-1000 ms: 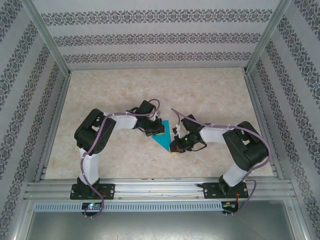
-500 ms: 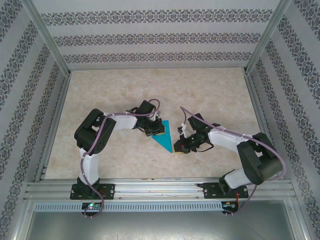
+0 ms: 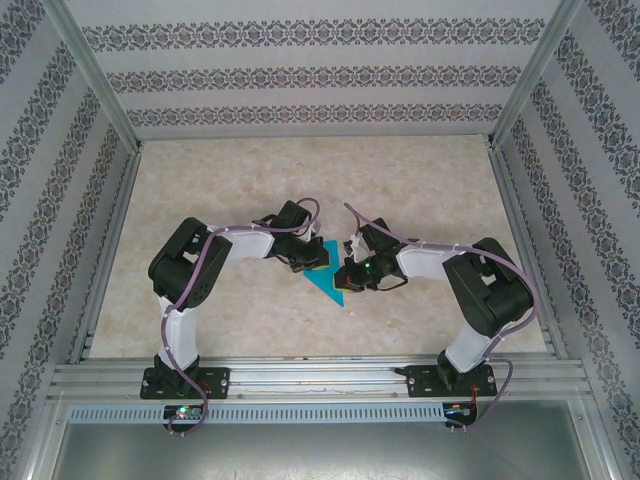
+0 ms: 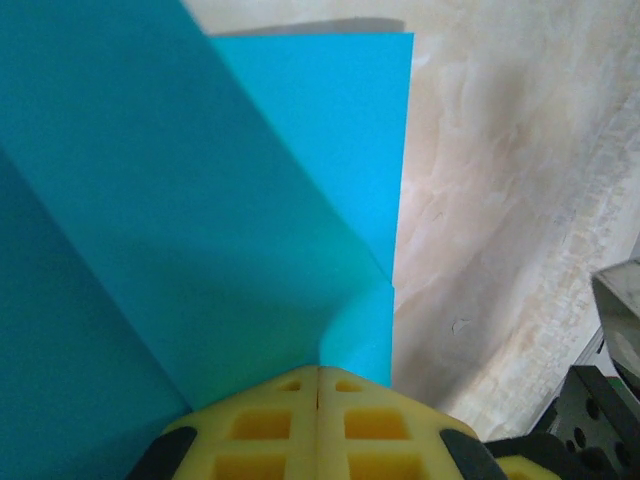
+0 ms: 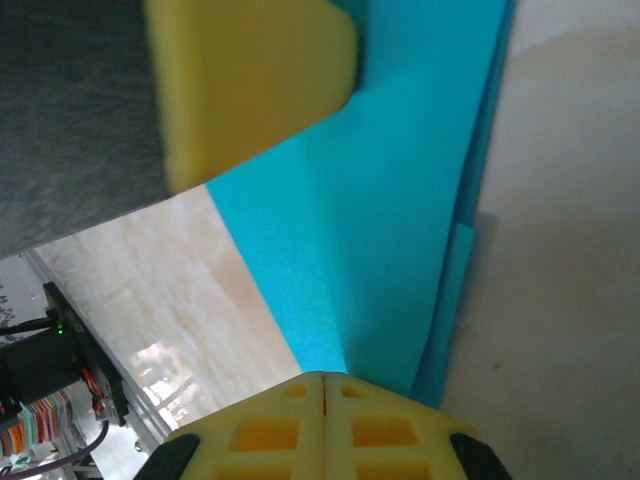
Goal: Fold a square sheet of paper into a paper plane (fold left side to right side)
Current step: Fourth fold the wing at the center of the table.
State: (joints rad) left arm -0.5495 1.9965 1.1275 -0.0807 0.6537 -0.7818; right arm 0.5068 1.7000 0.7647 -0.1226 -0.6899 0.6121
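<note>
Although the task ends in a finished dart, the sheet of paper point(image 3: 328, 284) is only partway there. From above it reads as a narrow triangle lying flat near the middle of the counter point(image 3: 420, 190), its broad end toward 12 o'clock and its sharp tip toward 5 o'clock. Layers are already doubled over: the left wrist view shows one flap point(image 4: 200, 200) lying diagonally across a lower ply, and the right wrist view shows stacked edges point(image 5: 462, 260) along the 3 o'clock side. I judge that the early folds are made, while the narrowing folds and the final left-over-right fold are yet to come; no dart with wings can be seen.

Both sets of jaws are pressed together most likely with the paper pinched between them. The left jaws sit at the sheet's 10 o'clock edge in the overhead view, their yellow pads point(image 4: 260, 430) meeting right where a crease ends. The right jaws sit at the 3 o'clock edge, pads point(image 5: 270, 435) touching the paper's near border, with a left pad point(image 5: 250, 80) across the sheet at 11 o'clock. How many plies either tip nips, I cannot tell.
</note>
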